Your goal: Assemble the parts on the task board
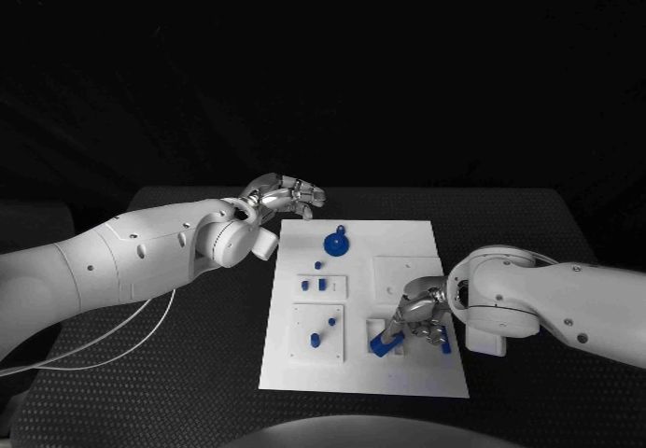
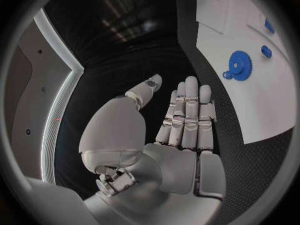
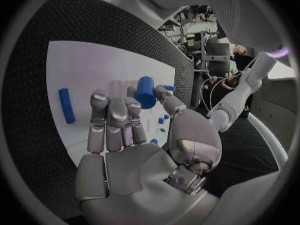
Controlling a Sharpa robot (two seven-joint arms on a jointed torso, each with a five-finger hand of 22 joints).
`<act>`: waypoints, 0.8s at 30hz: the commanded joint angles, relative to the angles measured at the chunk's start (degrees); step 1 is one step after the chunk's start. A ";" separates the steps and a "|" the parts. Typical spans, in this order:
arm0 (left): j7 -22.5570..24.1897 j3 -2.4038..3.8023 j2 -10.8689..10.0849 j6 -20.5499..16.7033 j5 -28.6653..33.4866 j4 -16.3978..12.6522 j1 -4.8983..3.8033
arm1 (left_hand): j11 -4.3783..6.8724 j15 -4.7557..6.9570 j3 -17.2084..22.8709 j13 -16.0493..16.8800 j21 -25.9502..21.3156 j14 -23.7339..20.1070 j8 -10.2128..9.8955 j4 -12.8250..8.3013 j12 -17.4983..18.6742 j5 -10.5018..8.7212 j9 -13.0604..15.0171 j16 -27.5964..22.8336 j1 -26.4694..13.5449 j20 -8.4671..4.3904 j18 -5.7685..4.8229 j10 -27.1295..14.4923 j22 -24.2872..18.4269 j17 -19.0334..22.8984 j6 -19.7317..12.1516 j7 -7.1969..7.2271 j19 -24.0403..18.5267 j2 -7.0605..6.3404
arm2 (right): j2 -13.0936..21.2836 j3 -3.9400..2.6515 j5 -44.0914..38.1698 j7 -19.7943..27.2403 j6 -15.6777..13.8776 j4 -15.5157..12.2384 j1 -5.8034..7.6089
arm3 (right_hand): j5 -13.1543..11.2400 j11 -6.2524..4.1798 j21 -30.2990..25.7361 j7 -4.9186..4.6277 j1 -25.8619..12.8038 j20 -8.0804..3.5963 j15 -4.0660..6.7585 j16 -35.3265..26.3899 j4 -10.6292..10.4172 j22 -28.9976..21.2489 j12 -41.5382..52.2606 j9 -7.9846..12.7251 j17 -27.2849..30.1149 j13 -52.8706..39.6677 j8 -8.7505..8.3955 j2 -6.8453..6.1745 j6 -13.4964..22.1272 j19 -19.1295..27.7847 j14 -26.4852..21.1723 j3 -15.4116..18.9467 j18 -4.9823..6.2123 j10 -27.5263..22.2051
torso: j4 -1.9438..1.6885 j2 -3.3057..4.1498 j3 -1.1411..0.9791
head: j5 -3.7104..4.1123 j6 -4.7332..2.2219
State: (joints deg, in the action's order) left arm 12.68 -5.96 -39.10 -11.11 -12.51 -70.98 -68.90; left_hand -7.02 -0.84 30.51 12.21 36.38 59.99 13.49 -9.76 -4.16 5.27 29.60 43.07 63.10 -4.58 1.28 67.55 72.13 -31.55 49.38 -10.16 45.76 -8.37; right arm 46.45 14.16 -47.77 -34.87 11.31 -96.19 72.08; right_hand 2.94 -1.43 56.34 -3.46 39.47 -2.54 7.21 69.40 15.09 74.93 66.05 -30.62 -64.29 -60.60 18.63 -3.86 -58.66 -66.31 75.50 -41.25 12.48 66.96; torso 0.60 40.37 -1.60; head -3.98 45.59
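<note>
- Right hand [image 1: 420,317] is held well above the near right part of the board [image 1: 404,238], fingers curled down around a blue block [image 1: 386,344]. Head view suggests contact; whether it really grips cannot be told.
- Right wrist view: fingers [image 3: 115,120] are bent and close together over the board, with a blue cylinder [image 3: 145,91] between the thumb and index fingertips. Touching or merely close is unclear. A blue bar [image 3: 65,105] lies flat on the board off to the side, apart from the hand.
- Left hand [image 1: 286,196] hovers over the table beyond the board's far left corner, holding nothing. Left wrist view shows its fingers [image 2: 187,115] extended side by side, thumb out, palm bare.
- Blue gear [image 1: 337,245] lies flat at the far middle of the board, near the left hand but apart from it; a small knob [image 2: 266,51] sits just beside it.
- Small pegs [image 1: 323,331] stand in the recessed plates on the board's left half.
- Handling, as a judgement: parts look like rigid moulded plastic, light, smooth, so likely slippery under metal fingers. No fragility worry except the gear teeth.
- Best hold: block and cylinder by opposite sides, thumb against fingers; gear by its rim or centre hub, lifted level.
- Risk: a light part skids on the smooth board if pushed before being pinched.
</note>
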 commanded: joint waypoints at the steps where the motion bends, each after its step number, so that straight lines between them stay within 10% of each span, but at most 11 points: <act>1: 0.14 0.03 0.08 0.90 0.21 -0.13 -0.08 | 0.04 -0.23 0.02 -0.06 -0.31 0.18 0.38 0.44 -0.22 0.13 -0.10 -0.35 -0.48 -0.02 0.87 -0.41 0.11 -0.07 -0.52 -0.05 0.36 -0.09 | 0.18 0.01 3.02 0.24 2.82 -0.65 0.00 | 0.21 -0.22 0.23 -1.21 0.01 0.26 0.19 -0.12 0.24 0.58 -0.37 -0.07 0.04 -0.09 0.18 0.64 -1.60 0.19 -0.11 0.00 2.52 -0.18 | -0.03 0.00 0.03 | 0.01 0.00; 24: -0.05 0.02 0.12 0.95 0.16 -0.17 -0.09 | 0.03 -0.24 0.02 -0.08 -0.37 0.18 0.39 0.53 -0.22 0.11 -0.13 -0.43 -0.49 -0.01 0.88 -0.44 0.18 -0.17 -0.59 -0.08 0.36 -0.13 | -1.54 0.03 -1.24 -0.08 6.33 1.69 -0.40 | 0.21 -0.18 0.19 -1.25 -0.12 0.38 0.15 -0.11 0.40 0.60 -0.50 -0.01 0.04 -0.21 0.03 1.33 -1.59 0.39 -0.16 0.15 2.52 -0.30 | -0.09 0.03 0.01 | -0.05 0.24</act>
State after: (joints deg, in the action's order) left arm 12.43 -5.97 -39.07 -10.97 -12.52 -71.00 -68.90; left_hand -7.01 -0.84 30.52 12.22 36.38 59.99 13.49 -9.45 -4.16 5.27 29.55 42.85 63.10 -4.57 1.64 67.56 72.23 -31.65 49.17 -10.37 45.76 -8.37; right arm 45.04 14.18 -46.80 -34.97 16.46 -94.60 71.73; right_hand 2.89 -1.43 56.35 -3.55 39.47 -2.35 7.11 69.40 15.21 74.93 65.83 -30.56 -64.29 -60.73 18.54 -3.08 -58.56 -66.12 75.41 -41.14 12.50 66.97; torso 0.51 40.39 -1.56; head -3.93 45.76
